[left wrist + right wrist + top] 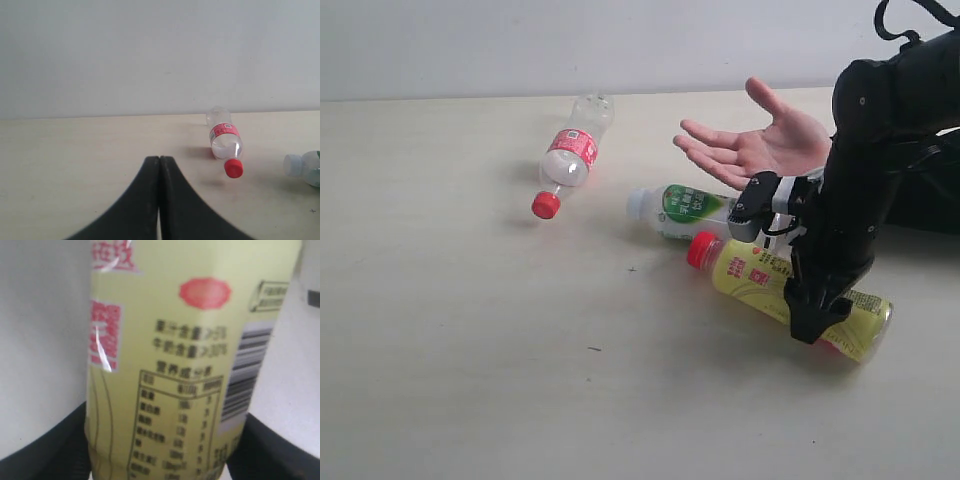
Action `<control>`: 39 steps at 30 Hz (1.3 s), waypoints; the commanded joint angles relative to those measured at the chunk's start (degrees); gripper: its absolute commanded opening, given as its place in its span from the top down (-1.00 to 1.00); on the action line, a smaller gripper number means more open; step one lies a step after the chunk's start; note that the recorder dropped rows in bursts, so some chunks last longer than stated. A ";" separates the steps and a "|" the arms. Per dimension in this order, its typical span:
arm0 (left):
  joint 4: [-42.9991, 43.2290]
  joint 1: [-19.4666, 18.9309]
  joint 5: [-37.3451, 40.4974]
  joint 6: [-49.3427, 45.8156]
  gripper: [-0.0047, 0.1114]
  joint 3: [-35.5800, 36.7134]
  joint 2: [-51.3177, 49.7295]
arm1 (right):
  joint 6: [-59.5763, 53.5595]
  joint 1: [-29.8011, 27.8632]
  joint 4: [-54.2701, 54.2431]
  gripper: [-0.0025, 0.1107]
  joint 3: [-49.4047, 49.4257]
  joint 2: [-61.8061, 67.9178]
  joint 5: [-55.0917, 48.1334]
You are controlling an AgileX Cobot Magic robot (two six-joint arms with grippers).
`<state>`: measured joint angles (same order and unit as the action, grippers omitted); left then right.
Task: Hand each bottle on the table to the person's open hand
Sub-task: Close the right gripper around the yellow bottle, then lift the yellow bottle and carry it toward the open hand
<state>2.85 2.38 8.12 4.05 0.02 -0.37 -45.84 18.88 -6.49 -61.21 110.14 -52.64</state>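
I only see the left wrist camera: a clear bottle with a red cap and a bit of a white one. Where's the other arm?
Observer: The right gripper is down over a yellow plastic bottle with a red cap, lying on the pale wood-grain table.
Operator: Is it squeezing it?
Observer: The right wrist view shows the bottle between the black fingers; squeezing or not, I cannot tell.
Operator: Is somebody ready to take it?
Observer: Yes, a person's bare open hand is held palm up beyond that bottle.
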 commanded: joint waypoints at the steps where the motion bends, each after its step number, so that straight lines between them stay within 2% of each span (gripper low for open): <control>1: -0.27 0.34 -0.13 0.43 0.92 -0.02 0.37 | -0.38 -0.24 -0.48 0.14 -0.33 0.00 -2.62; 6: -0.27 0.34 -0.13 0.43 0.92 -0.02 0.37 | 1.22 -0.24 -0.64 0.72 -0.33 -0.22 -8.56; 9: -0.27 0.34 -0.13 0.43 0.92 -0.02 0.37 | 1.22 -0.24 -0.65 0.96 -1.25 -0.33 -13.91; 11: -0.27 0.34 -0.13 0.43 0.92 -0.02 0.37 | 1.22 -0.24 -2.09 0.96 -2.38 -0.69 -17.32; 18: -0.27 0.34 -0.13 0.43 0.92 -0.02 0.37 | 3.01 -0.24 -6.52 0.96 -3.78 -5.25 -17.32; 37: -0.27 0.34 -0.13 0.43 0.92 -0.02 0.37 | 5.85 -0.24 -6.66 0.96 -3.78 -24.36 -17.32; 39: -0.27 0.34 -0.13 0.43 0.92 -0.02 0.37 | 7.56 -0.24 -6.66 0.96 -3.78 -26.80 -14.45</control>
<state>2.85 2.38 8.12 4.05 0.02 -0.37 -40.08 18.88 -12.72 -64.58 86.53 -69.49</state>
